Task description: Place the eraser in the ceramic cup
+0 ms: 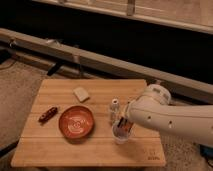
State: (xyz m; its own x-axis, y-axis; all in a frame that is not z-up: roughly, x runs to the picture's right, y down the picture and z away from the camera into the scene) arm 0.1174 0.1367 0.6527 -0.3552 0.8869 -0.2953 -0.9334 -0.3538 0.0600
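Your gripper (124, 124) is low over the cup (118, 136) at the table's (60, 150) front right, clamped on the eraser (128, 127). The eraser hangs at the cup's rim, apparently toward its right side. If you let go off-centre, the eraser could catch the rim and drop onto the wood. Push lower and you may tip or shove the small cup. The bottle (114, 108) stands just behind the cup, so a sideways correction could knock it over. The arm hides part of the cup's mouth, so the alignment is uncertain.
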